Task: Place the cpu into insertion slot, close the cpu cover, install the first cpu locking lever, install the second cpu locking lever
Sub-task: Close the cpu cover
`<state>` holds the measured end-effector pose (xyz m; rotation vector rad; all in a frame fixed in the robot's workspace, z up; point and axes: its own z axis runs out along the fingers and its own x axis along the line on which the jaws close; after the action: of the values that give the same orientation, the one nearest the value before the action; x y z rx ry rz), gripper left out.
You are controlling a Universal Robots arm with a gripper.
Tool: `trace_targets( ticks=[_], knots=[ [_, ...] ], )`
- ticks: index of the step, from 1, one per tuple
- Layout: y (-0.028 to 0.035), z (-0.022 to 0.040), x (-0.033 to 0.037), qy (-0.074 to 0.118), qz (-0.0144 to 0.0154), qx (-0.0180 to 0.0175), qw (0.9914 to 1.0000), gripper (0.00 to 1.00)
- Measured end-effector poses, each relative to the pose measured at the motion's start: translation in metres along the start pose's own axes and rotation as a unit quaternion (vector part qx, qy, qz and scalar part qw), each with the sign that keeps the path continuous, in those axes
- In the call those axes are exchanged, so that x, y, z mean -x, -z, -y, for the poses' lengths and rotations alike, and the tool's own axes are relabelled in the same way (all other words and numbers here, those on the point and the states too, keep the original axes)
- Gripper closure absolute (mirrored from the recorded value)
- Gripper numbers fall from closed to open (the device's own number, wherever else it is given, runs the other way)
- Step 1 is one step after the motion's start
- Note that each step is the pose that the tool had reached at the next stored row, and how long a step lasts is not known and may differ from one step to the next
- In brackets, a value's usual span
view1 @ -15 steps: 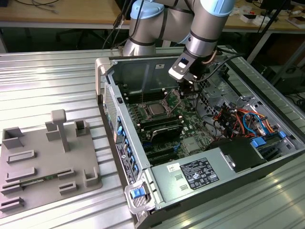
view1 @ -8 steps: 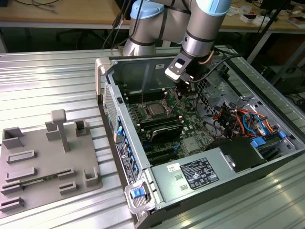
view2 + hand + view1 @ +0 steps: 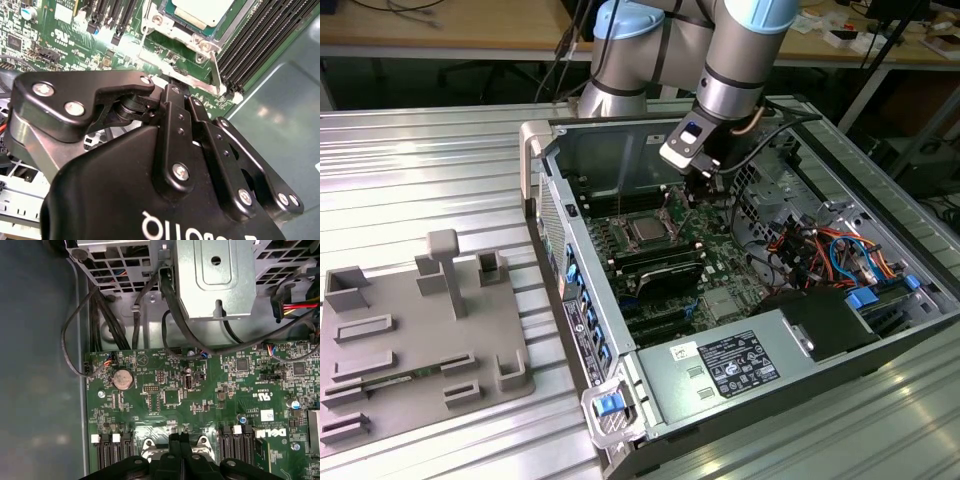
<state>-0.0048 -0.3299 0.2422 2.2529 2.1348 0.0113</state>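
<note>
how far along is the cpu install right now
Looks done: the cpu lies seated, with the cpu cover apparently down around it. In hand: the gripper is low at the cover's edge, beside a silver locking lever. Left: the levers; I can't tell whether either is latched.

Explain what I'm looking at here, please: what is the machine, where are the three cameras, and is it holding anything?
A robot arm reaches into an open computer case lying on a ribbed metal table. The exterior view watches from outside; both wrist views ride on the arm, facing the green motherboard. The cpu is seated there, the cpu cover framing it. The gripper hovers close by, fingers together, nothing visibly held. A grey fixture tray lies at the exterior view's left.
</note>
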Motion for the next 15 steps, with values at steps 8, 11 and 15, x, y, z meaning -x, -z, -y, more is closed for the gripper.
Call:
trace_targets(
  ticks=[8,11,15],
  knots=[
    [0.0,0.0068,0.0004,0.0,0.0,0.0,1.0,0.89],
    [0.0001,0.0088,0.0005,0.0,0.0,0.0,1.0,0.89],
    [0.0001,0.0101,0.0005,0.0,0.0,0.0,1.0,0.89]
  ],
)
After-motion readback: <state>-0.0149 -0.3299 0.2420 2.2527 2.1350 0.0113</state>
